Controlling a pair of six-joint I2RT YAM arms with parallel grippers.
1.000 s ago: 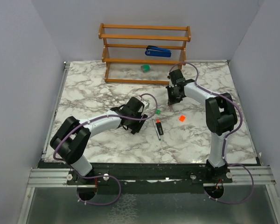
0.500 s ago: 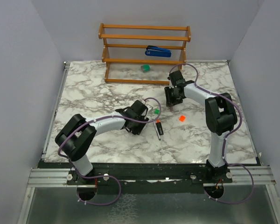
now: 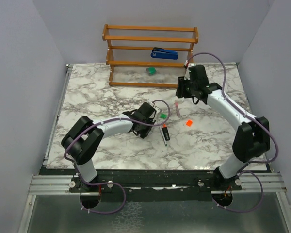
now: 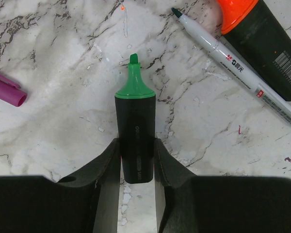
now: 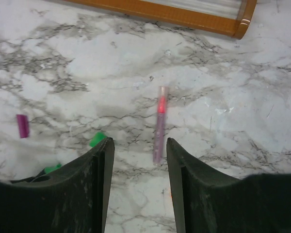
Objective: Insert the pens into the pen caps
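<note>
Left gripper [image 4: 137,154] pinches the stubby black marker [image 4: 134,116] by its smooth barrel, the wedge-shaped green tip pointing away, with the veined marble table [image 4: 63,43] beneath. Beside it lie the thin grey pen [image 4: 233,63] and the orange-tipped marker [image 4: 269,46]. Right gripper [image 5: 138,144] stands open over the slim translucent pink pen [image 5: 158,127].

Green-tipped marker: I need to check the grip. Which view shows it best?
Left wrist view: the green-tipped marker sits centred, its body clamped between the fingers of the left hand. The top view hides it under that hand; the right wrist view shows at most a green speck.
</note>
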